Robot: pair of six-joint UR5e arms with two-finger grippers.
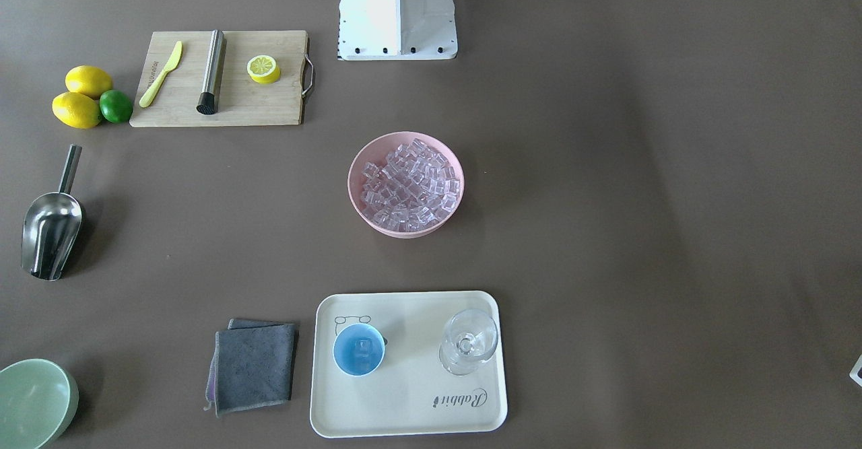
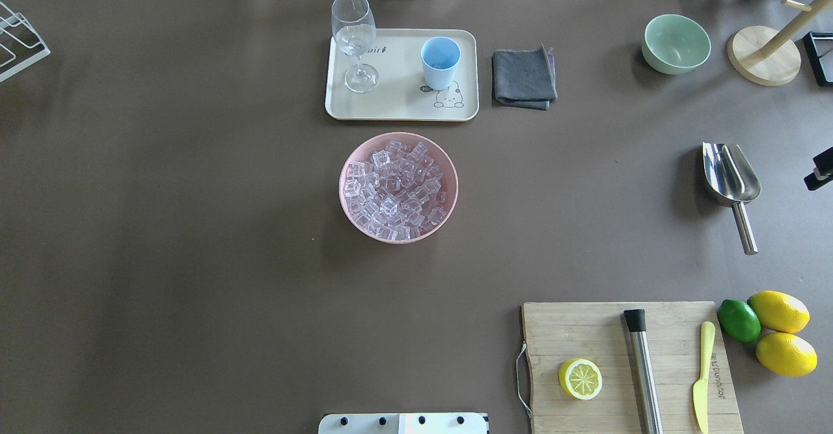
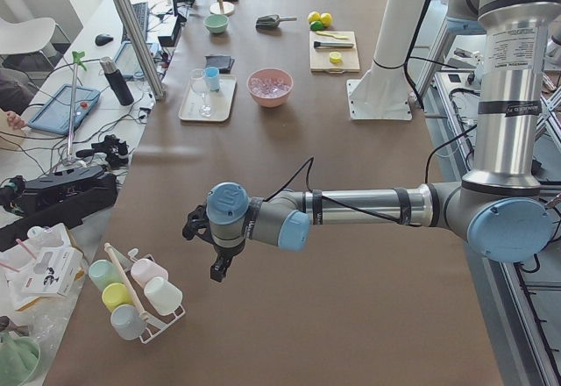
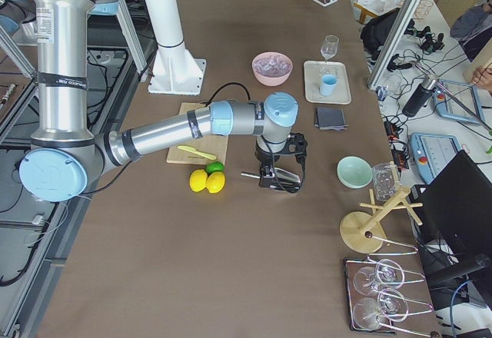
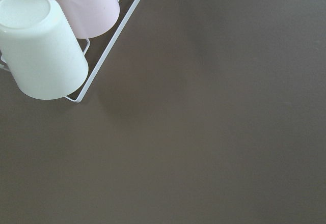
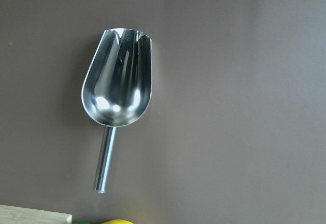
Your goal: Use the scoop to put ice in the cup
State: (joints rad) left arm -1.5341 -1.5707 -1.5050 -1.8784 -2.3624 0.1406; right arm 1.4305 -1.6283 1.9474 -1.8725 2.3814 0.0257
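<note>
In the overhead view, read from left to right, neither arm appears whole; only the left side view shows the left gripper [image 3: 217,270], hanging above bare brown table near a wire rack [image 5: 112,46] of upturned plastic mugs, and its fingers are wide apart. At centre stands a matte pink bowl [image 2: 342,187] heaped with the ice [image 2: 397,190], small glassy, hollow-looking cubes. At the bowl's 12 o'clock lies a cream rounded-corner tray [image 2: 403,99] bearing a clear stemmed glass [image 2: 355,37] and, to its right, the cup [image 2: 440,62], light blue and smooth; only the front-facing view looks into it, showing what looks like one cube. Beside the tray is a folded grey cloth [image 2: 524,77], and at 2 o'clock a pale green bowl [image 2: 677,43]. At 3 o'clock, well apart, the scoop [image 2: 730,174] lies on the table, polished metal, trough open upward, cylindrical handle toward 6 o'clock. Only the right side view shows the right gripper [image 4: 278,180] hanging over it; its fingers are wide apart too. At 4 o'clock, a bamboo board [image 2: 586,330] carries a lemon half [image 2: 580,379], a steel rod [image 2: 643,375] and a yellow knife [image 2: 703,375].
</note>
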